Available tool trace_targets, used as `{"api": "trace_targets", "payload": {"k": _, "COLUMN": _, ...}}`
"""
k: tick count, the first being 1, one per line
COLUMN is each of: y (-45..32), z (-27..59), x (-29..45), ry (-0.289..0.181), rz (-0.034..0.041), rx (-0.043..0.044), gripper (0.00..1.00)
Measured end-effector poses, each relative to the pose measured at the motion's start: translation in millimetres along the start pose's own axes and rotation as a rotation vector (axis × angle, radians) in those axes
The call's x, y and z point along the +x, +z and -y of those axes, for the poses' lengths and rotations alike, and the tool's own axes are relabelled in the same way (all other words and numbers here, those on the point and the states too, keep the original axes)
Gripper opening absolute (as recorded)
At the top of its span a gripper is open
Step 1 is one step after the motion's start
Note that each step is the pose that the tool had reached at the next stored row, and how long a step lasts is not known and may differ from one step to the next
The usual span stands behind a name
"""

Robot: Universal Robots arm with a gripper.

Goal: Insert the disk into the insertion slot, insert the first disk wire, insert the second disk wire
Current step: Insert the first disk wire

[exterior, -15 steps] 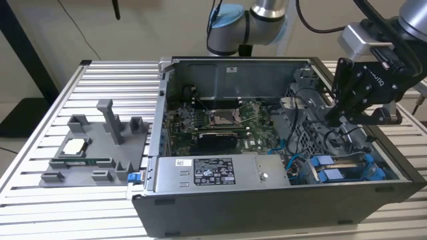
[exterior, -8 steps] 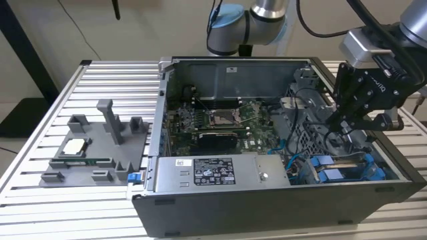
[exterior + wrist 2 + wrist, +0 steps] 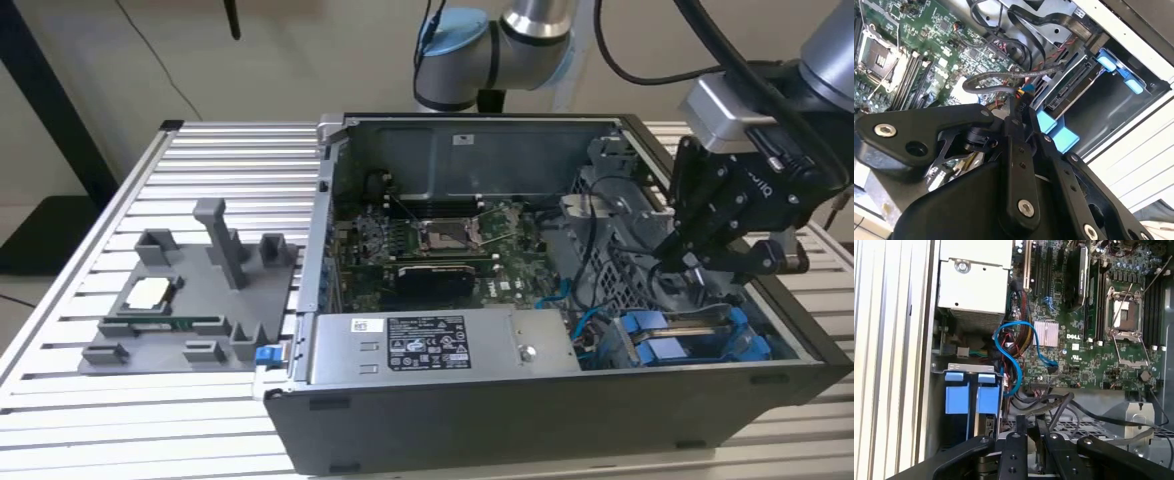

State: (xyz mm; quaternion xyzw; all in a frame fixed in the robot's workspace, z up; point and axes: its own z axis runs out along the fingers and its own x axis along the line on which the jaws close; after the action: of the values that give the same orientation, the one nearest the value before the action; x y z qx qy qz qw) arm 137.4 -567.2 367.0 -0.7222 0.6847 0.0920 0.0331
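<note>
The disk (image 3: 1068, 86) lies in the insertion slot (image 3: 1114, 107) at the case's front corner, its connector edge facing into the case. Its blue caddy tabs (image 3: 957, 399) show beside the grey bay wall, and the blue caddy (image 3: 694, 340) also shows in the exterior view. My gripper (image 3: 1017, 109) hangs just above and inward of the disk's connector edge, fingers shut on the black plug of a disk wire (image 3: 1023, 95). A grey cable (image 3: 1004, 77) loops away from that plug. In the exterior view the gripper (image 3: 685, 258) stands over the drive bay.
A silver power-supply box (image 3: 441, 345) fills the case's near side beside the bay. A blue cable (image 3: 1004, 342) curls from the motherboard (image 3: 1089, 350) toward the bay. Black and grey cables crowd around the gripper. A grey fixture plate (image 3: 187, 320) with posts sits at the exterior view's left.
</note>
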Motion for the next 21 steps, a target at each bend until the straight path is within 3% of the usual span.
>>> {"api": "trace_targets", "payload": {"k": 11, "y": 5.8, "z": 3.0, "x": 9.5, "ry": -0.001, "rz": -0.0028, "rx": 0.0072, "gripper": 0.19}}
{"api": "trace_targets", "payload": {"k": 14, "y": 6.4, "z": 3.5, "x": 10.2, "ry": 0.0, "rz": -0.0197, "rx": 0.0112, "gripper": 0.19}}
{"api": "trace_targets", "payload": {"k": 15, "y": 6.4, "z": 3.7, "x": 10.4, "ry": 0.0, "rz": -0.0279, "rx": 0.0129, "gripper": 0.19}}
{"api": "trace_targets", "payload": {"k": 19, "y": 6.7, "z": 3.8, "x": 11.3, "ry": 0.002, "rz": -0.0729, "rx": 0.0191, "gripper": 0.19}}
{"api": "trace_targets", "payload": {"k": 20, "y": 6.8, "z": 3.8, "x": 11.4, "ry": 0.003, "rz": -0.0818, "rx": 0.0192, "gripper": 0.19}}
{"api": "trace_targets", "payload": {"k": 21, "y": 6.9, "z": 3.8, "x": 11.4, "ry": 0.003, "rz": -0.0831, "rx": 0.0192, "gripper": 0.19}}
